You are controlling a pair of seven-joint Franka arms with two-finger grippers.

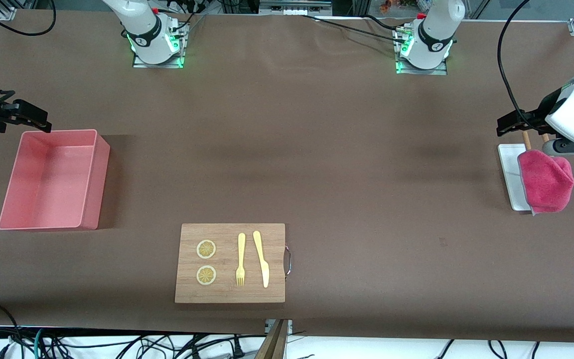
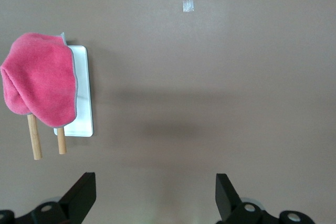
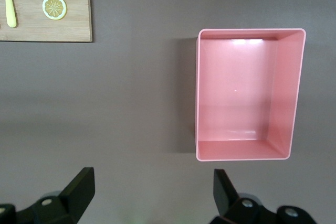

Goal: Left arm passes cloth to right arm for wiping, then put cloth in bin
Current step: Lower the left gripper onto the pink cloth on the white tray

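Both arms were parked high at their own ends of the worktop (image 1: 317, 149), wrists bent so the cameras looked straight down. The left gripper (image 2: 155, 198) hung over bare worktop with its fingers spread wide and nothing between them. The cloth (image 1: 546, 182) wasn't in it – that sat off to one side, draped over two wooden pegs (image 2: 34, 137) beside a small white tray (image 2: 84, 93) at the left arm's end of the table, so well apart from the gripper's fingers. A bit of grey edging showed along the cloth's rim.

The right gripper (image 3: 152, 195) was spread just as wide, also empty, hovering over the worktop just beside the bin (image 1: 53, 179) – not over it. The bin sat at the right arm's end with nothing in it.

Nearer the front camera lay a wooden board (image 1: 230, 263) carrying two lemon slices (image 1: 206, 249), a yellow fork (image 1: 240, 259) and a yellow knife (image 1: 262, 258).

No readable writing or labels anywhere; a little strip of clear tape (image 2: 187, 4) was stuck on the worktop.
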